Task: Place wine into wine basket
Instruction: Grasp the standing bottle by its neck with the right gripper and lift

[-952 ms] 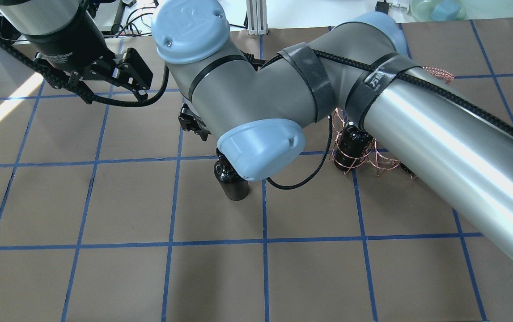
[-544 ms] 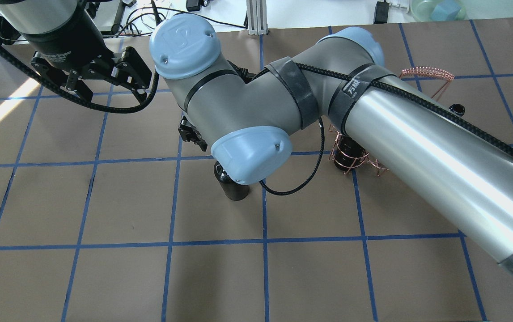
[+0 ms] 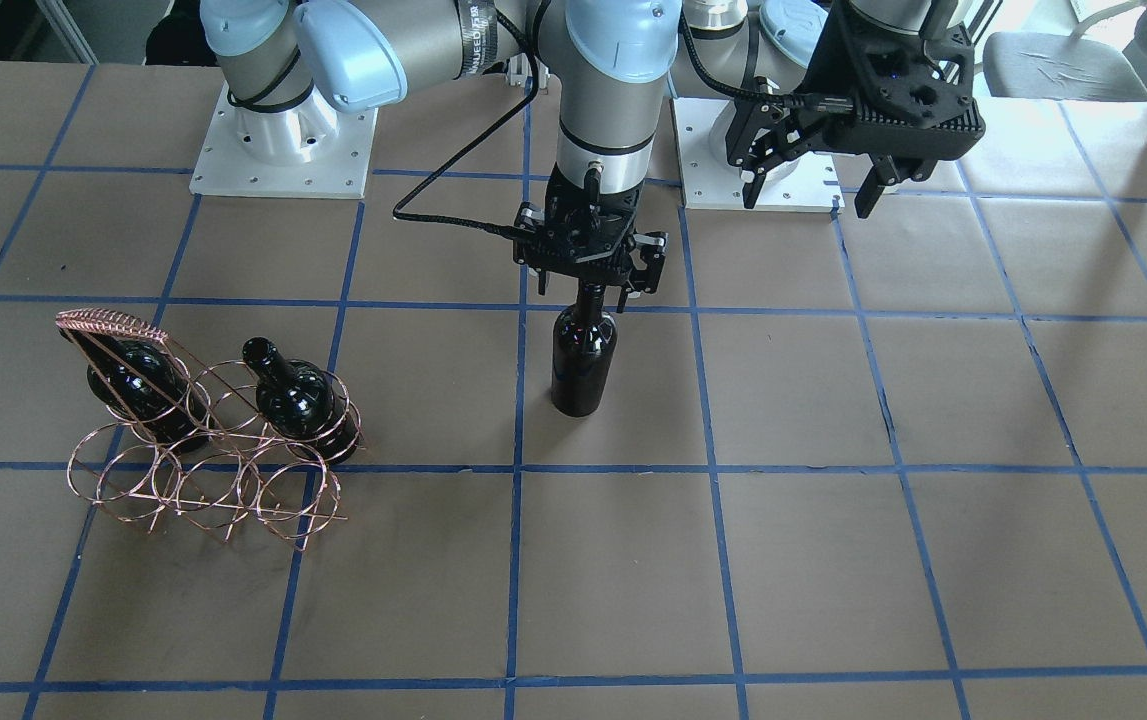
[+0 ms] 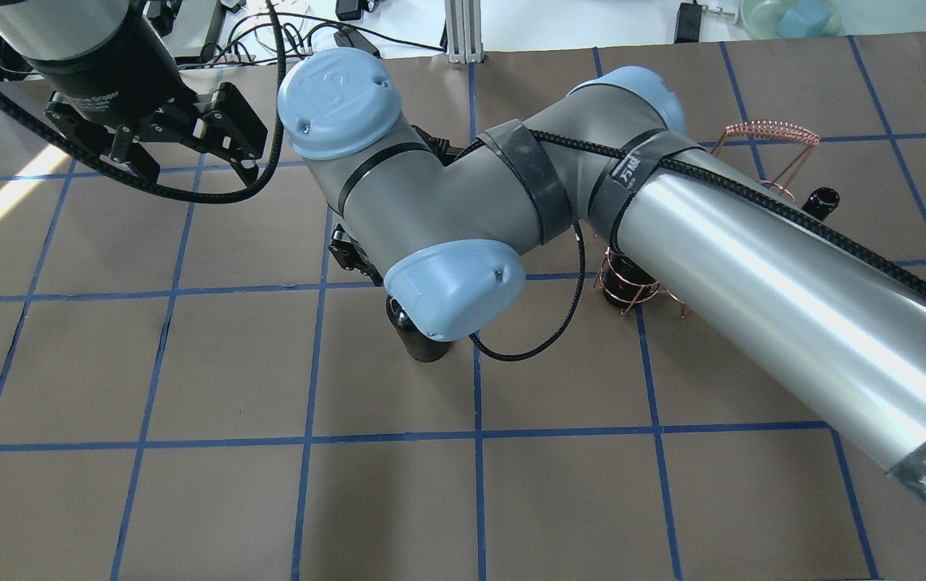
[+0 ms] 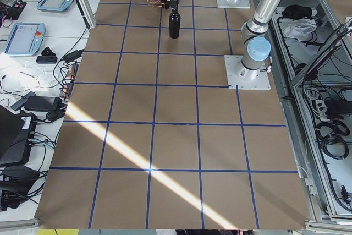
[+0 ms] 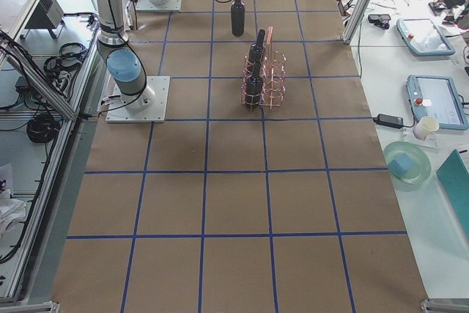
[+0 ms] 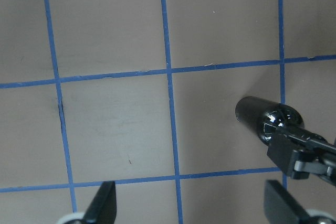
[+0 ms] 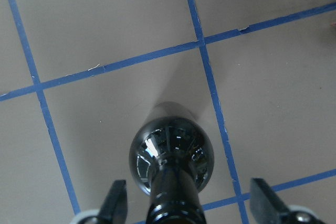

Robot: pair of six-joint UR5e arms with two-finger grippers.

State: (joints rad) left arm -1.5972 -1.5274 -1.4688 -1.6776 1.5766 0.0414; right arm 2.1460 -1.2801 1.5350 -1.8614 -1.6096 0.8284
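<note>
In the front-facing view, a dark bottle (image 3: 583, 360) is seen standing upright on the counter (image 3: 833, 500) near its middle, well apart from the wire rack (image 3: 203, 480), in whose upper rings two other bottles (image 3: 298, 400) are lodged. The right end effector (image 3: 589, 290) is set over the bottle's neck, and the left end effector (image 3: 805, 200) is held spread wide above the counter near the robot's base. In the overhead view, only the lower part of the bottle is shown under the right arm, and most of the rack is hidden by that arm. In the right wrist view, the neck is framed between the two fingers (image 8: 113, 203), which are parted with a gap on each side, so nothing is clasped. In the left wrist view, the left fingers (image 7: 102, 208) are shown far apart over bare counter, the bottle off to one side.
</note>
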